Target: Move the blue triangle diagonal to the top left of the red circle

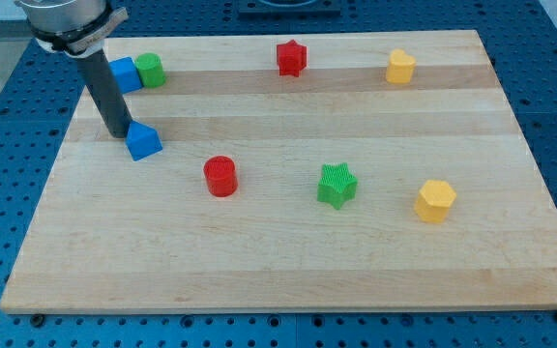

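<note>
Camera view: my tip [121,133] sits at the view's left, touching or just beside the blue triangle [144,141] on its left side. No pincer on this rig, only the dark rod, so no jaw state to report. The blue triangle lies up and to the left of the red circle [220,176], near but apart from it. Blue cube [124,74] and green cylinder [150,70] touch at the worktop's [278,271] top-left corner, partly behind the rod. Red star [291,57] top centre, yellow block [400,67] top right. Green star [337,185] right of the red circle, yellow hexagon [435,200] further right.
</note>
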